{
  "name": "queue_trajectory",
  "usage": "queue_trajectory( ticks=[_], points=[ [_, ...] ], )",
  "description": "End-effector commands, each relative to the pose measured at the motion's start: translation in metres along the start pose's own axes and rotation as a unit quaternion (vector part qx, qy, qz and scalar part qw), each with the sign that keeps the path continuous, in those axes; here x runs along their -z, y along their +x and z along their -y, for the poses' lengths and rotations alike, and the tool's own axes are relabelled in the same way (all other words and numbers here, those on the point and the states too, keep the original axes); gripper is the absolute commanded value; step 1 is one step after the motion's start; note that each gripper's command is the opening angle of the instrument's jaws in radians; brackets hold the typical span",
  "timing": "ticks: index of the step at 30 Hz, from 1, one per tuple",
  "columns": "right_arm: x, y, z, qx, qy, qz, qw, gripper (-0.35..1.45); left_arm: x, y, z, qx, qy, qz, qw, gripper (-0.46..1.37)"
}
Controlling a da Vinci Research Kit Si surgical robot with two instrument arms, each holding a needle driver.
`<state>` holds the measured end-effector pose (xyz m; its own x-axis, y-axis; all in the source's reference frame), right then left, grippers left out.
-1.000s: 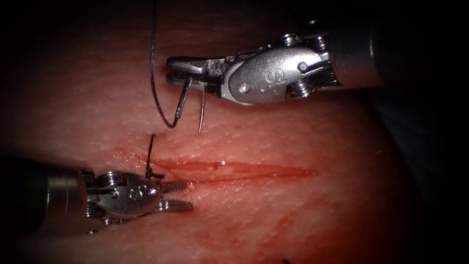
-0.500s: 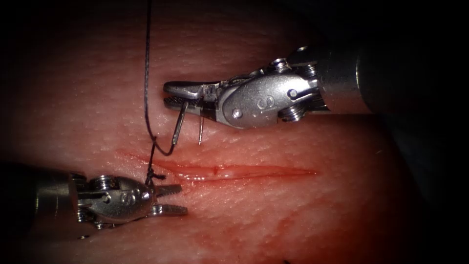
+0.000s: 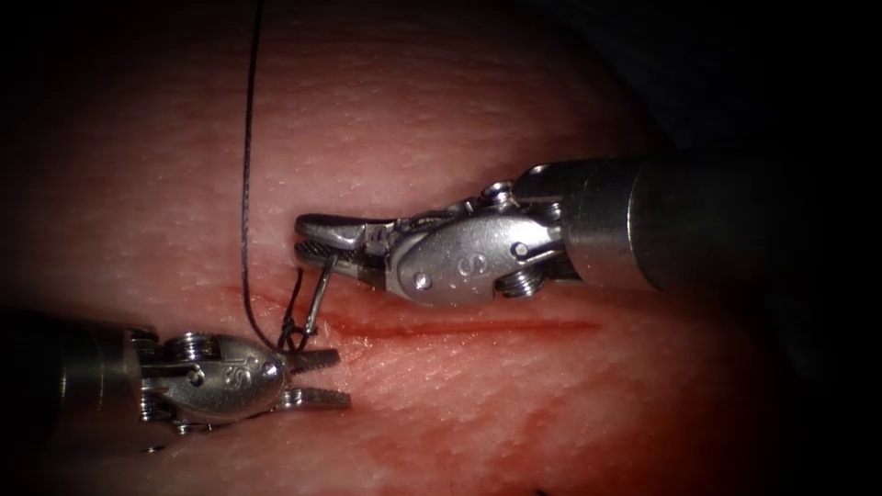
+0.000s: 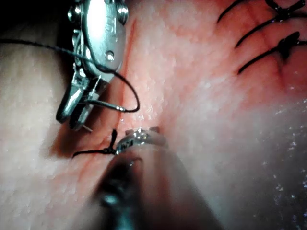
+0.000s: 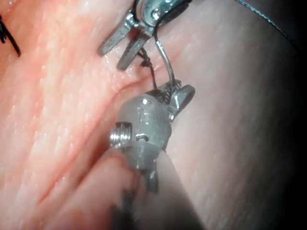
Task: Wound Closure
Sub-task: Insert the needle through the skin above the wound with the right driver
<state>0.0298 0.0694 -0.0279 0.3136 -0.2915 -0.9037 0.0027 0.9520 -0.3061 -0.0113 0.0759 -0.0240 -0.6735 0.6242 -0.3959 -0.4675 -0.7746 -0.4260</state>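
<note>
We are viewing the pink, red-stained pork tissue (image 3: 441, 138) with its horizontal red cut (image 3: 459, 326). The right arm's silver hand (image 3: 308, 237) is clenching the thin curved steel needle (image 3: 319, 296) around its middle, just above the cut; the needle is hanging down toward the cut's left end, and we cannot tell whether its point is entering the tissue. The dark thread (image 3: 245, 184) is running upward from the needle. The left arm's silver hand (image 3: 322, 378) is lying released, grasping nothing, beside a small dark knot (image 3: 292, 342) at the cut's left end.
</note>
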Motion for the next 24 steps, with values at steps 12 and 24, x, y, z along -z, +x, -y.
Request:
queue_trajectory(
  ticks=[12, 24],
  points=[
    [0.0004, -0.0008, 0.0027, -0.041, 0.0, 0.015, 0.999, -0.35, 0.0002, 0.0001, 0.0001, -0.001, 0.002, -0.001, 1.0, 0.26],
    [0.0007, -0.0009, 0.0021, -0.073, -0.017, 0.017, 0.997, -0.35, 0.0001, 0.0002, 0.0, -0.003, 0.003, -0.003, 1.0, 0.24]
  ],
)
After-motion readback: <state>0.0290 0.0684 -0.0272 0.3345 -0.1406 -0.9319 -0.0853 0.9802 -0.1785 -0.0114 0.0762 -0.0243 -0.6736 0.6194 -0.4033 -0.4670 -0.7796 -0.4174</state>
